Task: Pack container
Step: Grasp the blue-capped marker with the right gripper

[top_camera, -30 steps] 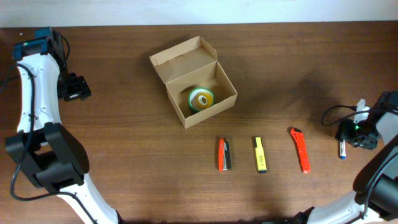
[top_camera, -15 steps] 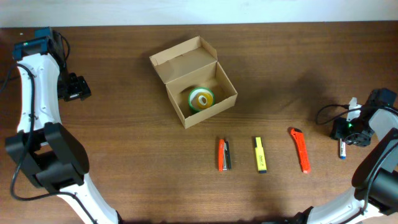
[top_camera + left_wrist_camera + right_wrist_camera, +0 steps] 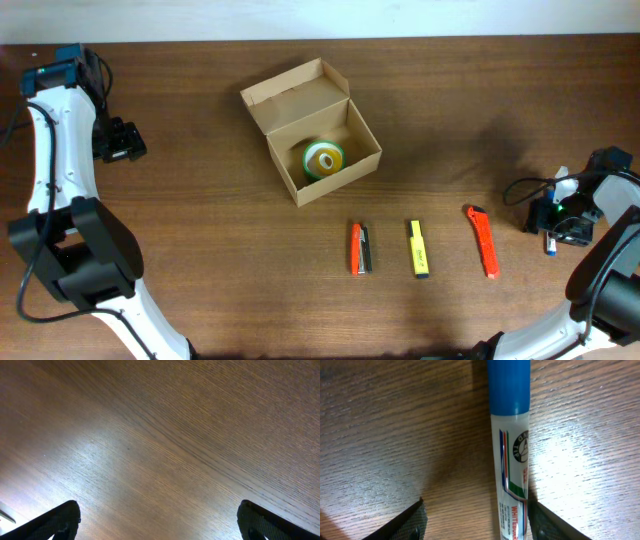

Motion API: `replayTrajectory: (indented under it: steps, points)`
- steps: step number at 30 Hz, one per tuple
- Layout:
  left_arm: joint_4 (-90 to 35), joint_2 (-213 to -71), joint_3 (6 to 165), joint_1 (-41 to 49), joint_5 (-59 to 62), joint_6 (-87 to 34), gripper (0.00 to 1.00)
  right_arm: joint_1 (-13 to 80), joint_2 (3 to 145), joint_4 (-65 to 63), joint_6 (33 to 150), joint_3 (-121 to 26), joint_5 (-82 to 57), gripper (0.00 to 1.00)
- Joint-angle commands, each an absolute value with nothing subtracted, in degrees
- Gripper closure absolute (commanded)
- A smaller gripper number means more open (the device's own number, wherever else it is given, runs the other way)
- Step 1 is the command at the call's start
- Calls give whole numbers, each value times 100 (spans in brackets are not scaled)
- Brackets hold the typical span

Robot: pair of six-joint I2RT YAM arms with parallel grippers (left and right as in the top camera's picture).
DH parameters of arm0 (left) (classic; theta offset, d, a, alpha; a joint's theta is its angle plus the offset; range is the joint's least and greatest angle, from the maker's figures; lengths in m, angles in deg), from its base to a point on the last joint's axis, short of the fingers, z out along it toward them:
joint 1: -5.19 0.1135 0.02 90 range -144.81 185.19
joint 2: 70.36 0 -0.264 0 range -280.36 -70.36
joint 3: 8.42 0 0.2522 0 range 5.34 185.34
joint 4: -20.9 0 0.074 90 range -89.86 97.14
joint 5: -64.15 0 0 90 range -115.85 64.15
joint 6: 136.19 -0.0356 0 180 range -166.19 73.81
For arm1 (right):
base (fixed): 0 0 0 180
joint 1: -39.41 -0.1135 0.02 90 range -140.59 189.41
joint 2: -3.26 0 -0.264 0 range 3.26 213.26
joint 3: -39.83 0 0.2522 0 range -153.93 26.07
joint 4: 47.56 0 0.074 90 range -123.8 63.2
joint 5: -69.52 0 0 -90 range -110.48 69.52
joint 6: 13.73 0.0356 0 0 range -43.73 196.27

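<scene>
The container [image 3: 292, 96], a brown cardboard box with its flap lid open, stands at the table's middle back with a green and yellow tape roll [image 3: 323, 158] inside. At the far right my right gripper [image 3: 557, 222] hangs low over a whiteboard marker [image 3: 550, 243]. In the right wrist view the blue-capped marker [image 3: 510, 435] lies on the wood between the jaws of the open right gripper [image 3: 475, 520], close to the right finger [image 3: 555, 525] and well apart from the left one. My left gripper [image 3: 160, 520] is open over bare wood; the overhead view shows the left gripper [image 3: 125, 142] at the far left.
In a row in front of the box lie an orange and black item [image 3: 360, 248], a yellow highlighter [image 3: 418, 248] and an orange utility knife [image 3: 483, 240]. A cable [image 3: 520, 190] loops beside the right arm.
My right gripper has shifted left, coming over the marker. The left arm and the other items have not moved.
</scene>
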State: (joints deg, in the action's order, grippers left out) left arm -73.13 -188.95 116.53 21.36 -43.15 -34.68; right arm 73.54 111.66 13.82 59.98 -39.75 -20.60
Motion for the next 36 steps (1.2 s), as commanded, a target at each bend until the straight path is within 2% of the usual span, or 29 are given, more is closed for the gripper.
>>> replayTrajectory:
  steps: [1, 10, 12, 14, 17, 21, 25, 33, 36]
  points:
    - [-7297, -18862, 11597, 2149, -4293, -3558, 0, 7321, 11304, 1419, 6046, -3984, -2113, 34]
    - [-7297, -18862, 11597, 2149, -4293, -3558, 0, 7323, 11304, 1250, 6044, -4107, -2148, 36]
    - [-7297, -18862, 11597, 2149, -4293, -3558, 0, 7323, 11304, 1334, 6090, -4172, -2292, 41]
    - [-7297, -18862, 11597, 2149, -4293, -3558, 0, 7328, 11304, 1423, 6092, -4207, -2288, 54]
    - [-7297, -18862, 11597, 2149, -4295, -3558, 0, 7328, 11304, 1438, 6177, -4212, -2285, 59]
    - [-7297, -18862, 11597, 2149, -4293, -3558, 0, 7328, 11304, 1484, 6219, -4212, -2285, 72]
    - [-7297, -18862, 11597, 2149, -4293, -3558, 0, 7328, 11304, 1480, 6315, -4214, -2261, 75]
    - [-7297, -18862, 11597, 2149, -4293, -3558, 0, 7328, 11304, 1489, 6354, -4216, -2115, 96]
    - [-7297, -18862, 11597, 2149, -4293, -3558, 0, 7326, 11301, 1489, 6522, -4218, -1927, 96]
